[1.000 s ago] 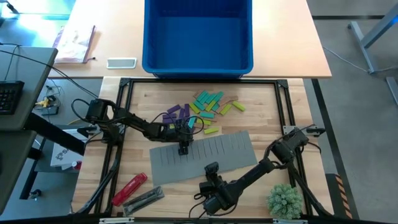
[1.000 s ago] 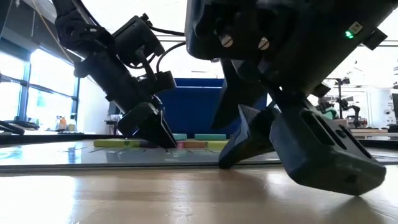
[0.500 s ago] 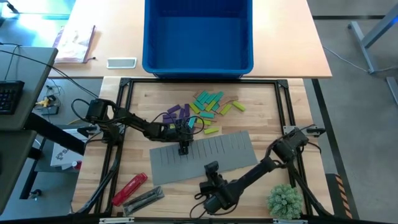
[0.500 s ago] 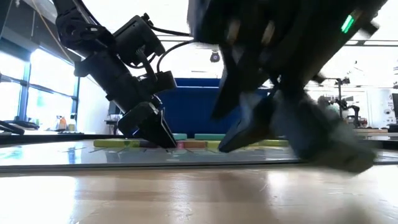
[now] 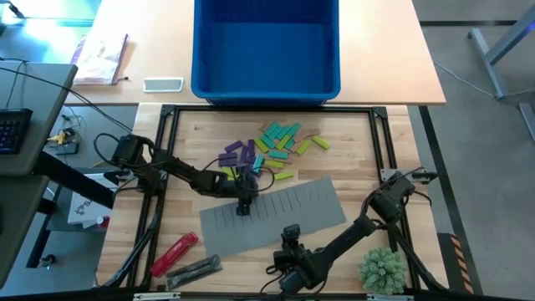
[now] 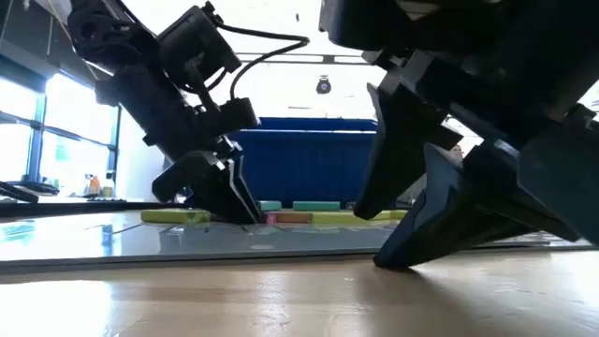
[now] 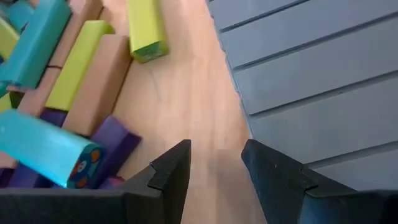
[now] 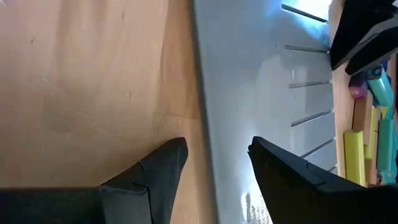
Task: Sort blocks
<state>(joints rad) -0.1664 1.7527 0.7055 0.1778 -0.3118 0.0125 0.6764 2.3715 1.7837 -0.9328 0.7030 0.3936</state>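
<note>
The blocks (image 5: 269, 146) lie in a loose pile of purple, teal, lime and tan bars on the wooden table, just beyond a flat grey mat (image 5: 284, 209). My left gripper (image 5: 244, 206) stands open and low at the mat's far edge, beside the pile's near side. In its wrist view the gripper (image 7: 216, 155) has bare wood between its fingers, with the blocks (image 7: 74, 81) ahead. My right gripper (image 5: 291, 236) is open at the mat's near edge. That edge (image 8: 205, 124) runs between its fingers (image 8: 217, 149).
A big blue bin (image 5: 266, 46) stands beyond the table's far edge. A red cylindrical tool (image 5: 173, 252) and a dark tool (image 5: 194, 269) lie at the near left. A green plant-like tuft (image 5: 383, 269) sits at the near right. A black frame (image 5: 167, 167) borders the work area.
My left gripper has drifted a little toward the table's near-left over the mat's far edge. My right gripper has shifted toward the table's right edge and rolled about its own axis. Both stay open, and no block has moved.
</note>
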